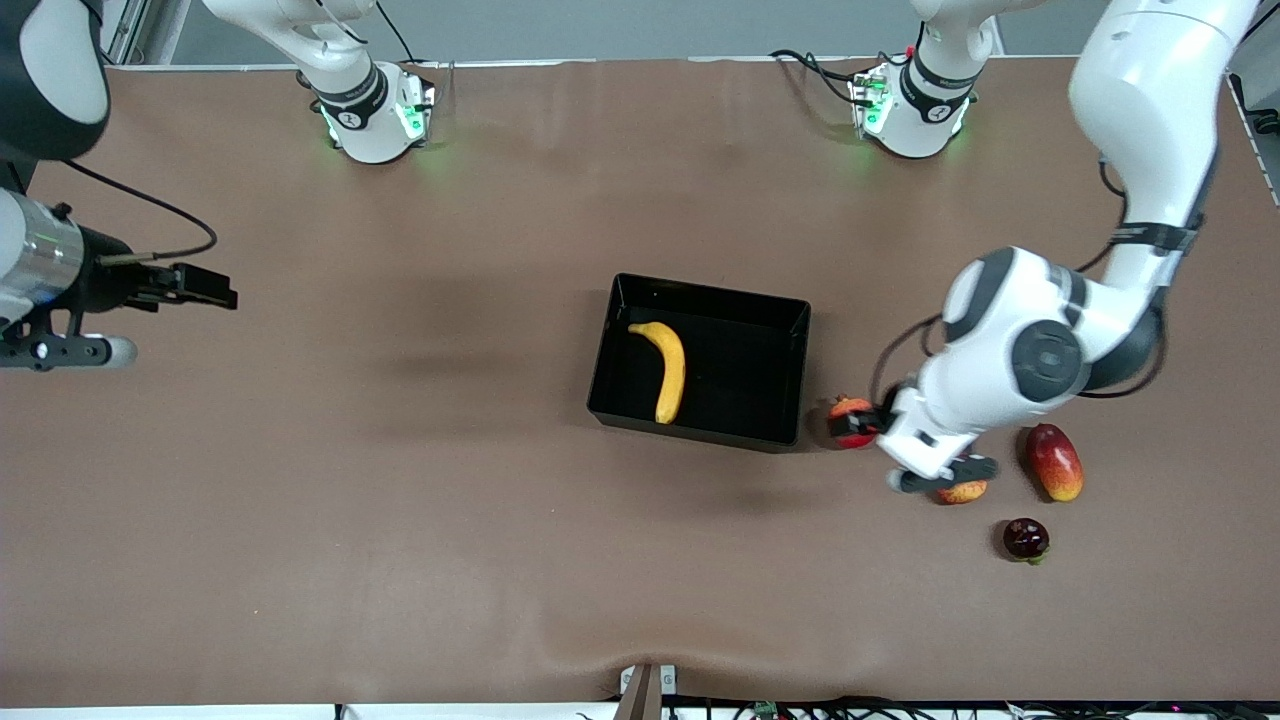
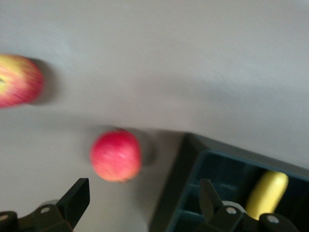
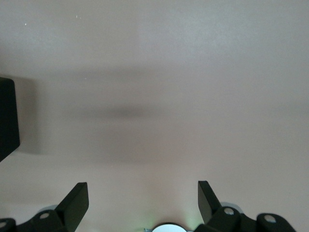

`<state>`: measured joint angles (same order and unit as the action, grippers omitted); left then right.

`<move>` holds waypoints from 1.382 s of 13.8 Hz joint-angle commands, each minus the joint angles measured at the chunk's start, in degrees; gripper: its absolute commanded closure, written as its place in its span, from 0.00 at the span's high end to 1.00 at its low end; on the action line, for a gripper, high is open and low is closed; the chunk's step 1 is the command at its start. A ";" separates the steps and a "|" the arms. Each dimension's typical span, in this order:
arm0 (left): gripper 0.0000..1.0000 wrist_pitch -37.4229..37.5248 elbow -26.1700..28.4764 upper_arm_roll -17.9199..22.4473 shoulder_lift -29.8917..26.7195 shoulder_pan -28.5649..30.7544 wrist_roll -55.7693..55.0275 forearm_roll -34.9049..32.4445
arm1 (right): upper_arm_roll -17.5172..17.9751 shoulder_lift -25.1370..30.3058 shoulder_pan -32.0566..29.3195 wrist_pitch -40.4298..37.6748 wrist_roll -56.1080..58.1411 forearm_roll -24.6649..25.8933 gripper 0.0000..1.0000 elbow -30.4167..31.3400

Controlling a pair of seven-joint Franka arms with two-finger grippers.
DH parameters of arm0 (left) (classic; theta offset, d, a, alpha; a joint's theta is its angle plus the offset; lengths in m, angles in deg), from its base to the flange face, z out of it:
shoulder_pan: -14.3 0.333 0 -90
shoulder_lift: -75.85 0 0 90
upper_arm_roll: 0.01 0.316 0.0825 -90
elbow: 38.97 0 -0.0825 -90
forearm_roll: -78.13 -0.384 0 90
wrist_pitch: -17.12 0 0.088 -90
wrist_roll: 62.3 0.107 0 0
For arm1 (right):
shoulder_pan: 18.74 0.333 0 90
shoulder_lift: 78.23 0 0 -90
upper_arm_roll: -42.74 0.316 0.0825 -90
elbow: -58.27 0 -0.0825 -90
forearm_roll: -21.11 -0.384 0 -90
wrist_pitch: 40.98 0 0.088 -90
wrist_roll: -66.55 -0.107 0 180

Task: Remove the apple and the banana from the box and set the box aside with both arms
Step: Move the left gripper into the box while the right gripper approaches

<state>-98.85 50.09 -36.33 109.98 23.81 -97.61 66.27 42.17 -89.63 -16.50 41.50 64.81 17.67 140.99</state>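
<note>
The black box (image 1: 770, 310) lies mid-table with the yellow banana (image 1: 668, 368) inside it; its corner (image 2: 190, 145) and the banana's end (image 2: 268, 193) show in the left wrist view. My left gripper (image 1: 858, 425) (image 2: 143, 191) is open over a plain red round fruit with a small tip (image 1: 848, 408) (image 2: 116, 154), which lies beside the box toward the left arm's end. That fruit sits ahead of the fingertips, not between them. The apple (image 1: 965, 492) (image 2: 17, 79), red streaked with yellow, is partly hidden under the left wrist. My right gripper (image 1: 215, 290) (image 3: 143, 193) waits open over bare table.
An oval red-orange mango (image 1: 1053, 461) lies toward the left arm's end of the table. A dark red round fruit (image 1: 1026, 538) lies nearer the front camera than the mango. The arm bases (image 1: 375, 115) (image 1: 910, 110) stand at the table's back edge.
</note>
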 commanded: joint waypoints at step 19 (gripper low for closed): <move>1.00 -15.68 0.41 4.07 14.47 -27.08 -27.44 -17.76 | -0.13 -11.88 8.66 5.85 -6.44 -4.65 1.00 -0.46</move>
<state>-113.46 51.41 -32.71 123.10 -2.30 -123.91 50.25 42.35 -100.75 -8.71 47.09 59.53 13.49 141.28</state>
